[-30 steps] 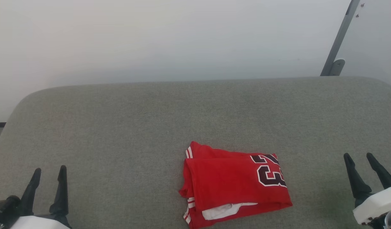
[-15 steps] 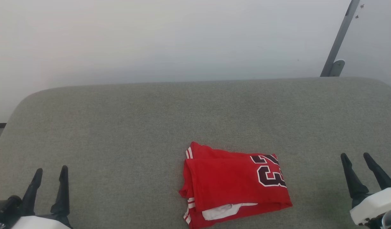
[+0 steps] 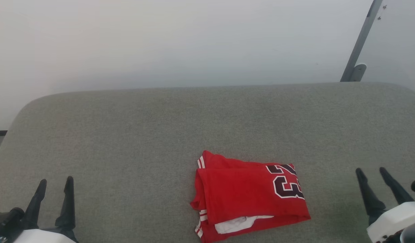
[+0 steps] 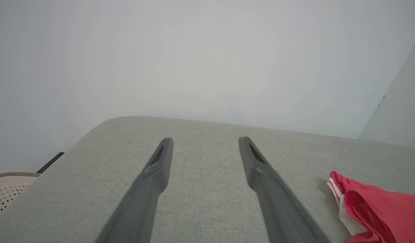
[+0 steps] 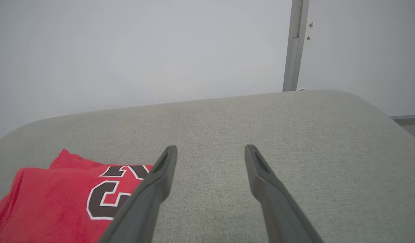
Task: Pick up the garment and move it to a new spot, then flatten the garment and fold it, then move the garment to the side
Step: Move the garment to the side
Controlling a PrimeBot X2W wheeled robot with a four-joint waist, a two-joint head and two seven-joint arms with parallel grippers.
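Observation:
The garment point(image 3: 248, 197) is a red jersey with black, white-outlined digits, lying folded in a rough rectangle on the grey cushioned surface point(image 3: 143, 135), near its front middle; white fabric and striped trim peek out at its near edge. My left gripper point(image 3: 55, 182) hovers open at the lower left, well away from the cloth. My right gripper point(image 3: 371, 172) is open at the lower right, a short gap right of the garment. The left wrist view has the garment point(image 4: 376, 209) at the right edge, to the right of my open gripper point(image 4: 204, 141). In the right wrist view the garment point(image 5: 59, 202) lies left of the open gripper point(image 5: 211, 148).
A pale wall rises behind the cushion's far edge. A grey metal post point(image 3: 361, 40) leans at the back right. A beige perforated basket point(image 4: 8, 189) shows beyond the cushion's left edge. Bare grey cushion stretches left of the garment and behind it.
My right gripper has drifted slightly left and down in the head view, nearer the garment. The left gripper and the garment have stayed put.

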